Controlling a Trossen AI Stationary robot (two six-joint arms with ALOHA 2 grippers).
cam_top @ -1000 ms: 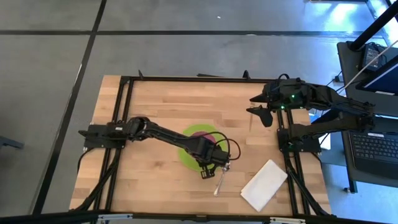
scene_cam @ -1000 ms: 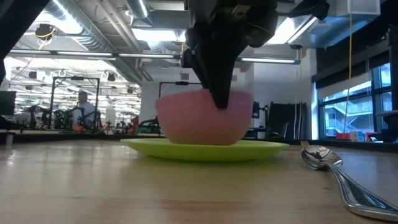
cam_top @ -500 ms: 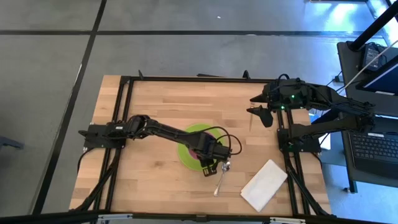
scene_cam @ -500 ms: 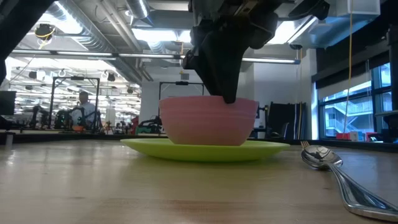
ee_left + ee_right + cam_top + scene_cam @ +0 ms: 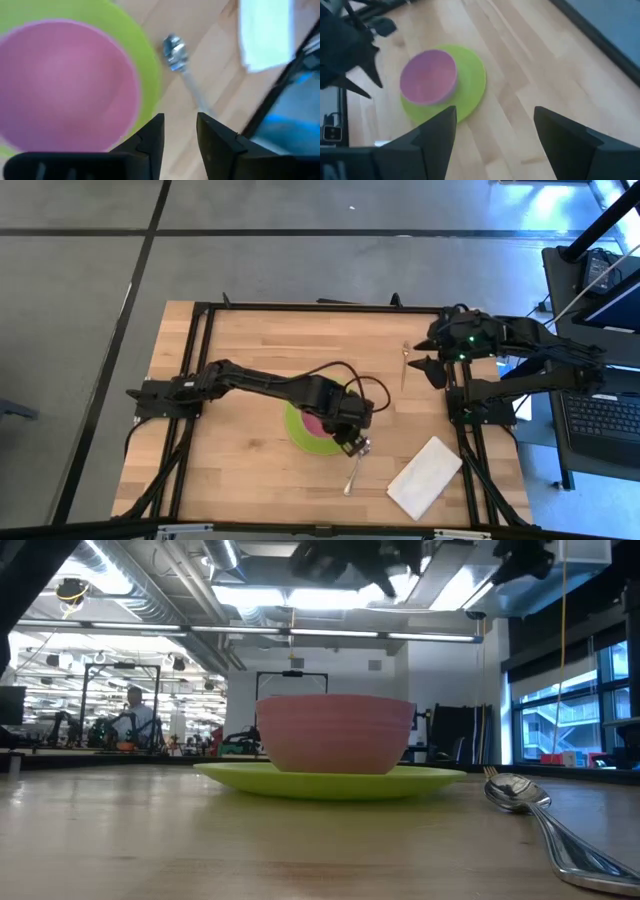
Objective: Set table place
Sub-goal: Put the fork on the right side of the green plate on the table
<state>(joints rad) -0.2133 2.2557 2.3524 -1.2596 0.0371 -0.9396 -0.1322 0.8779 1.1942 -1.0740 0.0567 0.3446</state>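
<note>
A pink bowl [image 5: 335, 735] stands upright by its base on a lime-green plate [image 5: 330, 780], which lies flat on the wooden table [image 5: 240, 350]. My left gripper [image 5: 353, 442] hovers above the plate's near-right rim, slightly open and empty; its wrist view looks down on the bowl [image 5: 65, 85], the plate [image 5: 145, 65] and a metal spoon [image 5: 175, 50]. The spoon [image 5: 355, 465] lies on the table just right of the plate. My right gripper [image 5: 432, 365] is partly open and empty at the far right, beside a fork [image 5: 404, 365] that lies on the table.
A white folded napkin [image 5: 425, 477] lies at the near right, beside the spoon. The black rail frame [image 5: 200, 380] runs along the table's left, far and right sides. Bare wood lies left of and beyond the plate.
My left gripper has let go of the pink bowl's rim and gone up, to the top edge of the low view, shifting a little toward the table's right edge. The bowl has settled level on the plate. My right gripper has moved slightly toward the right edge.
</note>
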